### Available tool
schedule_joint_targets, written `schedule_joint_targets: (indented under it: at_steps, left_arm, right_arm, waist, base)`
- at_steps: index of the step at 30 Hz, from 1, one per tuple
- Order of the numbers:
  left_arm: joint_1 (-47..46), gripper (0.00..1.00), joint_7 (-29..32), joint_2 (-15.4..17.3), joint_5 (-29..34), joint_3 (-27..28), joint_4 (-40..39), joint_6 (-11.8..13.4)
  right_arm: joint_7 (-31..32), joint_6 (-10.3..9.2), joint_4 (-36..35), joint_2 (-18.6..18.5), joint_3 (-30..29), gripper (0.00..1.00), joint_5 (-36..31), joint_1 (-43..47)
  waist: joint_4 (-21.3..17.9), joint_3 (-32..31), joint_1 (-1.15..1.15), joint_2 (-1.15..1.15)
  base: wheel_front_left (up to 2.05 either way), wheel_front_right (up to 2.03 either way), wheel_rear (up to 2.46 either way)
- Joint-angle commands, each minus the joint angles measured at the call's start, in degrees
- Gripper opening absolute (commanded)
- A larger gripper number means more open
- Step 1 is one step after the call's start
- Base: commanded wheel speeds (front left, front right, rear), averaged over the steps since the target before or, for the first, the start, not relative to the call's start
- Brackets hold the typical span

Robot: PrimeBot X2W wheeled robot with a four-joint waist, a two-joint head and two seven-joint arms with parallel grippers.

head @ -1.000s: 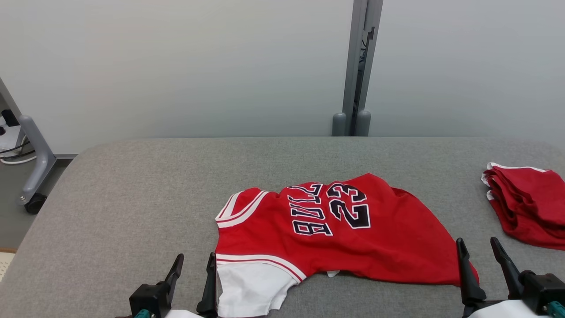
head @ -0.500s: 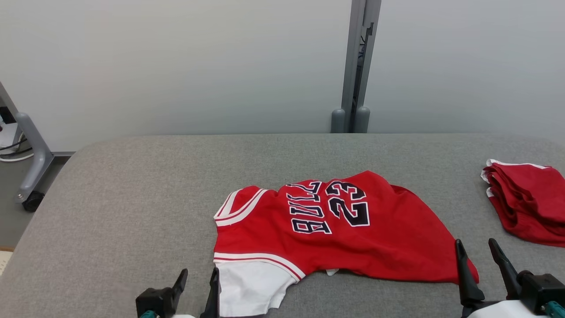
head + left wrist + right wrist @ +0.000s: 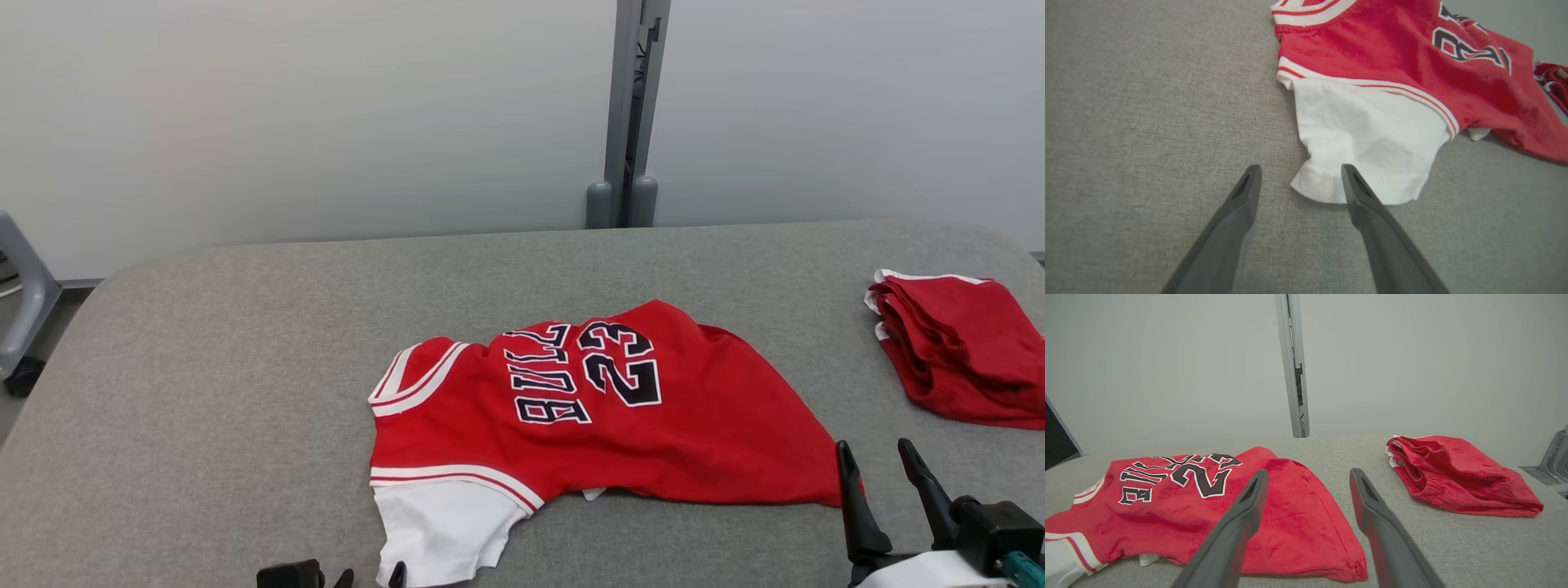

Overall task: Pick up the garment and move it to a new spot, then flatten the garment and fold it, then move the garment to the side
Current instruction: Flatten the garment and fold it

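Nearest, the left gripper (image 3: 1300, 169) hangs low over the grey counter (image 3: 204, 367), its fingers spread and empty, one tip at the hem of the white sleeve (image 3: 1372, 139). The right gripper (image 3: 873, 445) is likewise spread and holds nothing, beside the near right hem corner of the red jersey (image 3: 653, 433), which lies rumpled, lettering up, mid-counter. Farther right a folded red garment (image 3: 955, 351) sits well apart. The pick-up looks to be the step in hand, not yet begun. Next, I judge, each pair of fingers must settle onto its edge, pinch cloth alone, and lift together.
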Motion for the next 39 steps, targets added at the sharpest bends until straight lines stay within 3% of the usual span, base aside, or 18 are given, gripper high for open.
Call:
schedule_joint_targets:
  at_steps: [1, 13, 16, 18, 19, 22, 23, 31, 39]
  left_arm:
    - [-1.54, 1.00, -1.00, 0.07, -0.51, 0.34, 1.61, -0.66]
    - [-4.56, 1.00, -3.96, -0.74, -1.90, -0.21, 8.83, -2.50]
    - [-5.29, 0.76, -4.47, -0.95, -2.42, -0.61, 10.61, -3.38]
    - [-5.93, 0.49, -4.76, -1.05, -2.60, -1.07, 11.82, -4.04]
    - [-6.16, 0.43, -4.74, -1.10, -2.81, -1.33, 12.34, -4.23]
    - [-6.70, 0.05, -5.07, -1.32, -3.04, -2.16, 13.88, -4.69]
    - [-6.92, 0.00, -5.27, -1.34, -3.05, -2.40, 14.25, -4.88]
    - [-6.98, 0.00, -8.88, -1.03, -4.29, -1.41, 12.20, -5.84]
    - [-4.77, 0.00, -9.96, 1.03, -3.96, -0.45, 4.71, -4.03]
  right_arm:
    - [0.23, 0.01, -0.21, -0.28, -0.22, 1.00, -0.38, -0.62]
    - [0.51, 0.01, 0.14, -0.27, -0.77, 1.00, -0.31, -0.85]
    - [0.53, 0.01, 0.39, -0.26, -1.03, 1.00, -0.32, -0.71]
    - [0.52, 0.01, 0.63, -0.27, -1.29, 1.00, -0.34, -0.67]
    - [0.51, 0.01, 0.80, -0.27, -1.43, 1.00, -0.36, -0.66]
    - [0.46, 0.01, 1.35, -0.27, -1.83, 1.00, -0.23, -0.67]
    - [0.45, 0.01, 1.57, -0.27, -2.01, 1.00, -0.15, -0.66]
    - [1.38, 0.01, 6.75, -0.28, -6.22, 1.00, -0.42, -1.02]
    - [2.18, 0.01, 15.58, -0.27, -10.89, 1.00, -0.51, -4.29]
  waist:
    - [-0.86, 0.45, 0.00, 0.00]
    - [-2.78, 1.15, 0.00, 0.00]
    - [-2.99, 1.17, 0.00, 0.00]
    - [-3.01, 1.19, 0.00, 0.00]
    - [-2.98, 1.20, 0.00, 0.00]
    - [-2.79, 1.27, 0.00, 0.00]
    - [-2.67, 1.30, 0.00, 0.00]
    - [-0.42, 1.50, 0.00, 0.00]
    - [2.73, 1.45, 0.00, 0.00]
  base:
    - [0.00, 0.00, 0.00]
    - [0.00, 0.00, 0.00]
    - [0.00, 0.00, 0.00]
    - [0.00, 0.00, 0.00]
    - [0.00, 0.00, 0.00]
    - [0.00, 0.00, 0.00]
    - [0.00, 0.00, 0.00]
    - [0.00, 0.00, 0.00]
    - [0.00, 0.00, 0.00]
